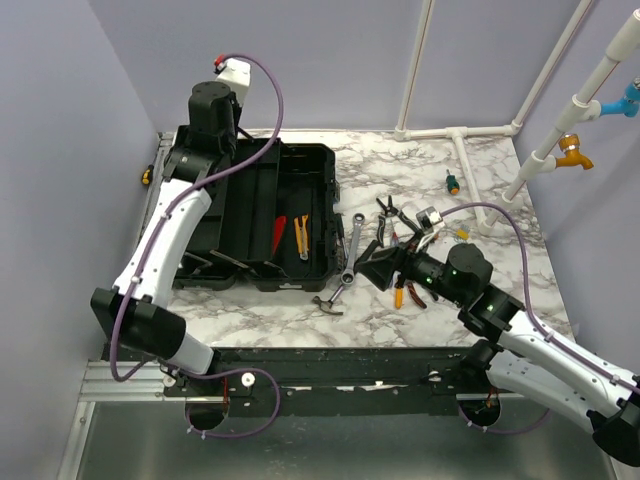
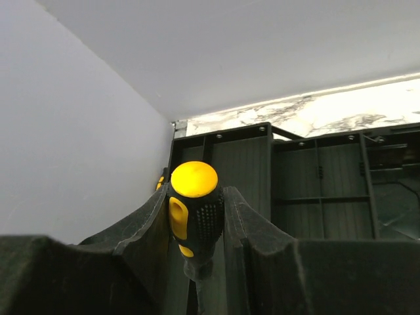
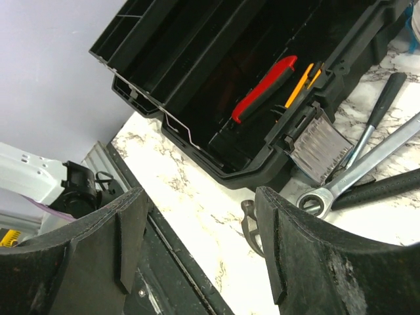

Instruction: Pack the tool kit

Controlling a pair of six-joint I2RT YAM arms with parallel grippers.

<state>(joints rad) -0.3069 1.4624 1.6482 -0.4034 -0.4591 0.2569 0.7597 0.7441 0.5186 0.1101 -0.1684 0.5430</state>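
Two tools: left tool (image 2: pixel 197 200) clenched on yellow-black screwdriver (image 2: pixel 194 178) over open toolbox (image 1: pixel 328 200), back-left corner. Right tool (image 1: pixel 372 268) released, empty, just right of toolbox, near hammer (image 1: pixel 328 301) and wrench (image 1: pixel 352 245) on desk (image 1: pixel 250 315).

free: toolbox (image 1: pixel 318 185) bay open from above | blocked: wrench (image 1: pixel 352 245), hammer (image 1: pixel 328 301) lie just right of it

No word, brand, number or sign can be read in any of the views. The toolbox (image 1: pixel 328 220) shows only plain black plastic. The screwdriver (image 2: pixel 193 203) has a yellow and black handle with no legible marking.
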